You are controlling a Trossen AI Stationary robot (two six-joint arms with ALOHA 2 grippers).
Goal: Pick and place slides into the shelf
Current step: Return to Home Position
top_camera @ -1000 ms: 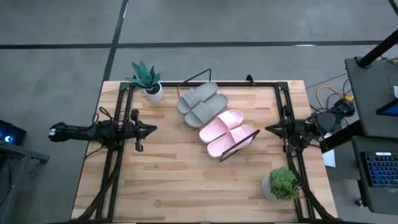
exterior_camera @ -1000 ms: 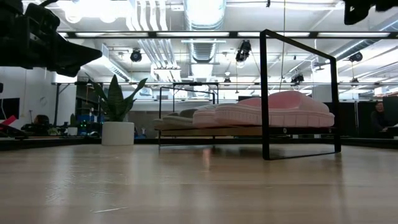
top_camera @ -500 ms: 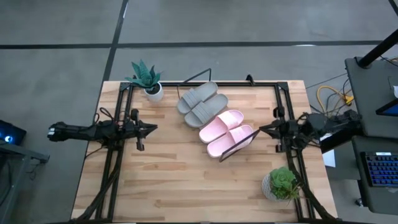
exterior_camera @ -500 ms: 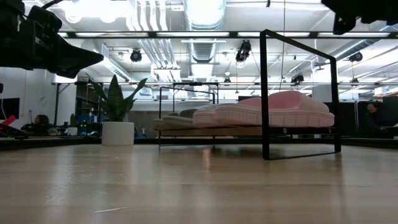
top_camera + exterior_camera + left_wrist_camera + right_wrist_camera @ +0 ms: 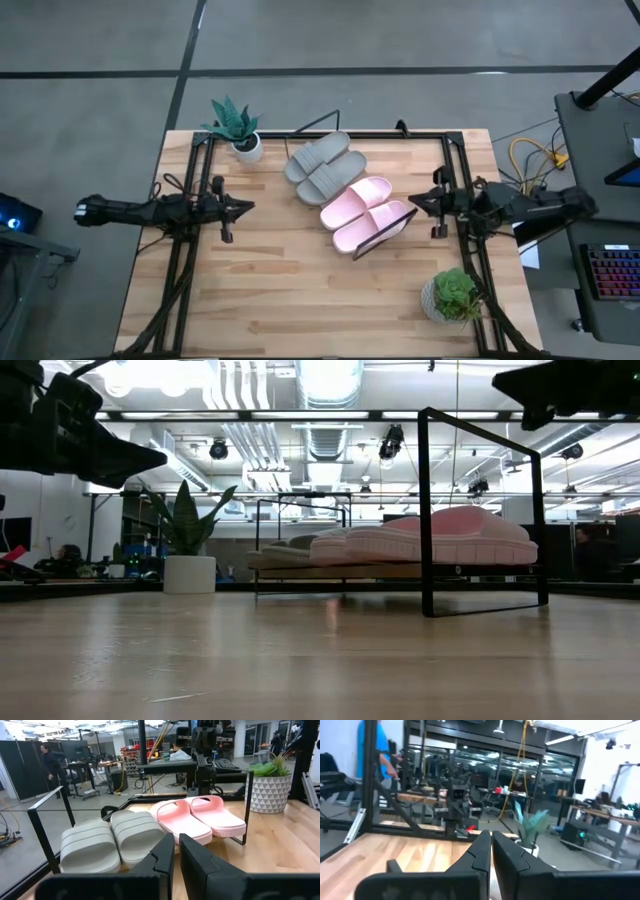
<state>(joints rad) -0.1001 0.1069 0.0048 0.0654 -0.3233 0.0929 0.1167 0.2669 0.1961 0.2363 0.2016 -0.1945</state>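
Slides: you have all four on the shelf, side by side in one row with straps up; the two grey slides lie at the end nearer the teal plant; the two pink slides lie just beside them at the other end, within the black wire loop of the frame.
Shelf: it sits diagonally on the middle of the counter, towards the far edge; the slides cover nearly all of its board.
Left hand: it hangs above the counter's left side, well apart from the shelf and pointing towards it; its fingers are pressed together with only a sliver between them; it holds nothing.
Right hand: it hangs above the counter's right side, its tip near the pink end of the shelf without touching; its fingers are pressed together and hold nothing.
Plants: the teal plant stands at the far left corner; a green plant in a patterned pot stands at the near right corner.
Room: in the left wrist view you can see a person standing well beyond the counter.
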